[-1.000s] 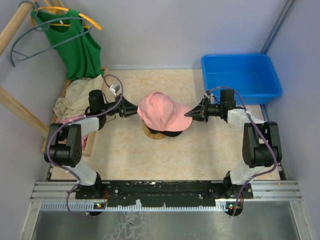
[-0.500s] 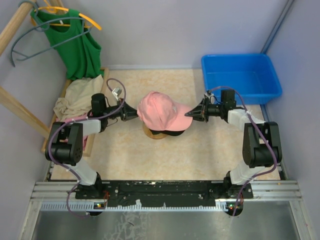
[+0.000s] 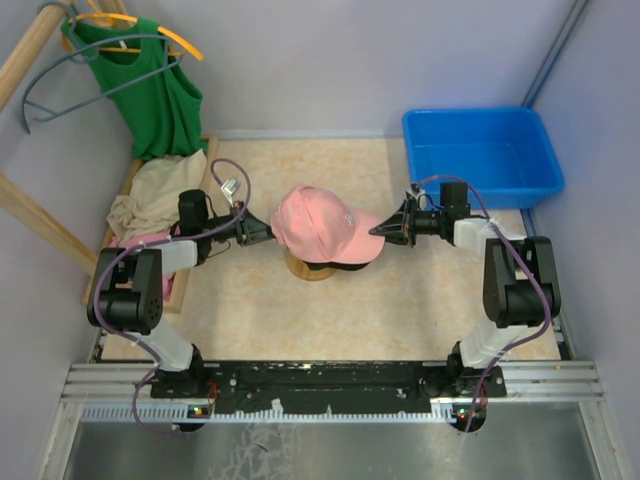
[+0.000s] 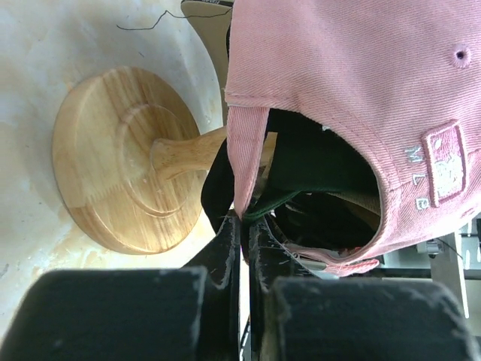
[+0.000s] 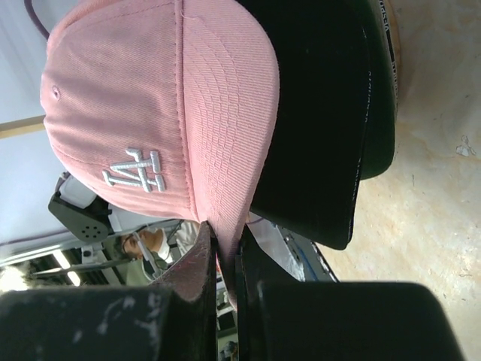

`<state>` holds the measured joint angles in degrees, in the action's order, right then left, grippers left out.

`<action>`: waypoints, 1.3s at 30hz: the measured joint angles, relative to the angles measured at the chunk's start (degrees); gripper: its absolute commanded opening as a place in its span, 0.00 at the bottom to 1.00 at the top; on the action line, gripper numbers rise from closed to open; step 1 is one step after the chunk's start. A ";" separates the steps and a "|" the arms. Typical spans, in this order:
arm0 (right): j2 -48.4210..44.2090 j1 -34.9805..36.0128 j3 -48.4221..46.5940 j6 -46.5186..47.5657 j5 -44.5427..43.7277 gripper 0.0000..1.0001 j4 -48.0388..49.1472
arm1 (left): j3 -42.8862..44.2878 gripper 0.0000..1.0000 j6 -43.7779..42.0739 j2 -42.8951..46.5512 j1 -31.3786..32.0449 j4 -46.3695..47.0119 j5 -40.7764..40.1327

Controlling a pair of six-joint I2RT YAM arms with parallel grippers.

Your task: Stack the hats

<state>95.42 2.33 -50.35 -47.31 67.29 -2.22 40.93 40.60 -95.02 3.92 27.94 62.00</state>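
Left claw (image 4: 244,223) pinches the pink cap (image 4: 338,75) at its rear edge, seemingly, while right claw (image 5: 225,238) clamps the brim.

Walls (image 3: 350,60): pale lavender, plain, on three sides; blue strip (image 3: 560,50) runs down the upper-right corner.
Table surface (image 3: 330,310): beige, mottled, scuffed.
Upper right: blue plastic bin (image 3: 520,196).
Upper left: wooden pole (image 3: 25,60), slanted; green sleeveless top (image 3: 160,100) on orange hanger (image 3: 185,45).
Left edge: wooden tray (image 3: 128,180) with cream cloth (image 3: 150,195).
Bottom: aluminium rail (image 3: 100,385), metal sheet (image 3: 330,450).
Light: even, soft shadows.
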 measured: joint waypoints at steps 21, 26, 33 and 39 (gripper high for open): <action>1.90 0.33 -8.39 6.71 -4.20 0.00 -9.84 | -0.15 0.00 -8.98 0.85 -1.16 -12.02 1.70; 1.84 0.87 -9.03 7.32 -5.38 0.00 -11.10 | 1.33 0.00 -9.79 0.55 -1.20 -14.45 2.12; 1.14 1.70 -9.46 8.02 -7.89 0.00 -12.20 | 1.60 0.00 -10.64 0.50 -1.33 -15.87 2.40; 0.87 1.90 -9.57 8.39 -8.74 0.06 -12.72 | 0.33 0.00 -10.43 0.55 -1.42 -13.57 2.99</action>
<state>96.29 4.23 -59.92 -38.92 58.54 -14.94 41.25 30.17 -94.48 2.50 14.37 64.99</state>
